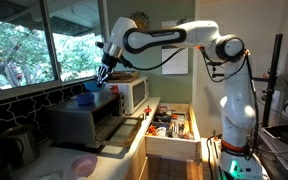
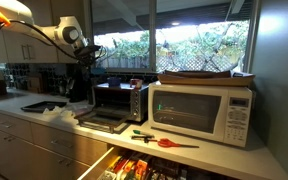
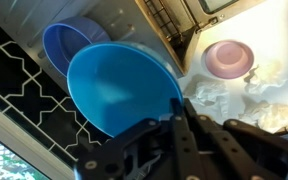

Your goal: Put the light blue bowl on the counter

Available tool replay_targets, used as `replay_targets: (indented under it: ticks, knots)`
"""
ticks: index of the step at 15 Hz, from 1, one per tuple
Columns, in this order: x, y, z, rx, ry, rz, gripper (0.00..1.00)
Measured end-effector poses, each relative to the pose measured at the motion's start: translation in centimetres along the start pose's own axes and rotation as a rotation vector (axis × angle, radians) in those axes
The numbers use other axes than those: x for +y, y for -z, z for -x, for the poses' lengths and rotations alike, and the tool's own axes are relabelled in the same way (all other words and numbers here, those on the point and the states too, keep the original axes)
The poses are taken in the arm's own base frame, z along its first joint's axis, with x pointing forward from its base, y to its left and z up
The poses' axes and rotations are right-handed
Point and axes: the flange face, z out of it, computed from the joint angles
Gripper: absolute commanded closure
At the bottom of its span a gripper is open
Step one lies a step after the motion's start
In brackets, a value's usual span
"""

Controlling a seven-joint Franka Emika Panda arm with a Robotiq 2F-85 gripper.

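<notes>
In the wrist view the light blue bowl [image 3: 119, 85] fills the middle, tilted with its inside facing the camera. My gripper [image 3: 179, 105] is shut on its right rim. In an exterior view the gripper [image 1: 106, 72] hangs over the top of the toaster oven [image 1: 89, 122], with the bowl [image 1: 90, 88] just below it. The gripper [image 2: 84, 55] also shows at the left of the other exterior view, where the bowl is too small to make out. The pale beige counter [image 1: 56, 160] [image 2: 189, 152] runs in front of the oven and also shows under the microwave.
A darker blue bowl [image 3: 66, 45] sits behind the held one. A pink plate [image 3: 227, 57] and crumpled white paper [image 3: 274, 100] lie on the counter. The toaster oven door hangs open [image 2: 102, 122]. A white microwave [image 2: 199, 108] stands beside it. A wooden drawer [image 1: 172, 125] is pulled out.
</notes>
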Motion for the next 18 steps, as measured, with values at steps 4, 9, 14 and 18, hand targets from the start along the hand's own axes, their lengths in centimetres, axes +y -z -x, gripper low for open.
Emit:
replay_targets:
  ticks: [4, 9, 14, 18]
  knots:
    - [-2.5, -1.4, -2.3, 0.010, 0.094, -0.045, 0.99]
    - [-11.0, -3.8, -8.4, 0.076, 0.276, -0.211, 0.99]
    - [-13.7, -6.9, -9.3, 0.088, 0.280, -0.335, 0.96]
    - [-13.4, -6.3, -9.5, 0.087, 0.287, -0.324, 0.99]
